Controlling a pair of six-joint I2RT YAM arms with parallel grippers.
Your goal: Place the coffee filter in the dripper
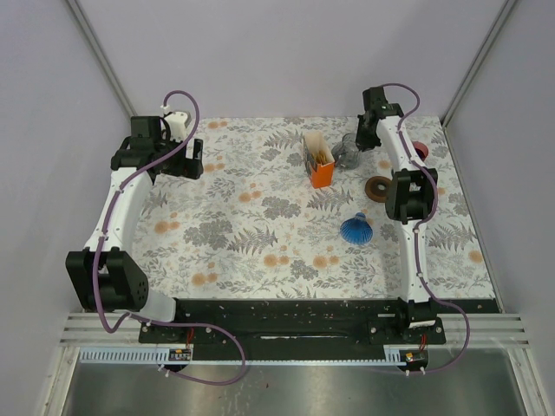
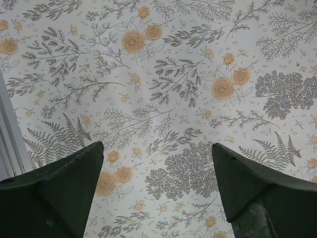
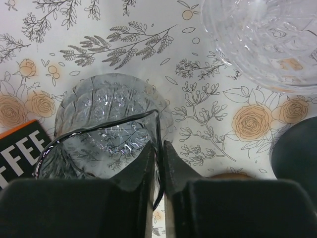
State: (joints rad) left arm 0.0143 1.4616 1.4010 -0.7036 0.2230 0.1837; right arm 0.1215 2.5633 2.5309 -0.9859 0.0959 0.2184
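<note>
Pinching the glass dripper [image 3: 109, 114] by its rim, the right claw [image 3: 158, 148] sits nearly closed — left claw [image 2: 157, 148] gapes empty.

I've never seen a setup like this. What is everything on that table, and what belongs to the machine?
flower-print tablecloth: one, white with grey and orange, covers the table
orange carton of paper filters: one, orange, far centre
clear ribbed glass cup: one, colourless, just right of the carton
second clear cut-glass vessel: one, colourless, beside the cup, seen only by the right wrist camera
blue ribbed cone: one, blue, centre right
brown round disc: one, brown, between the cone and the cup
red-rimmed round item: one, far right, partly hidden behind the right arm
left arm's fingers: two, dark, spread apart over bare cloth
right arm's fingers: two, dark, pinched on the cup's rim
</note>
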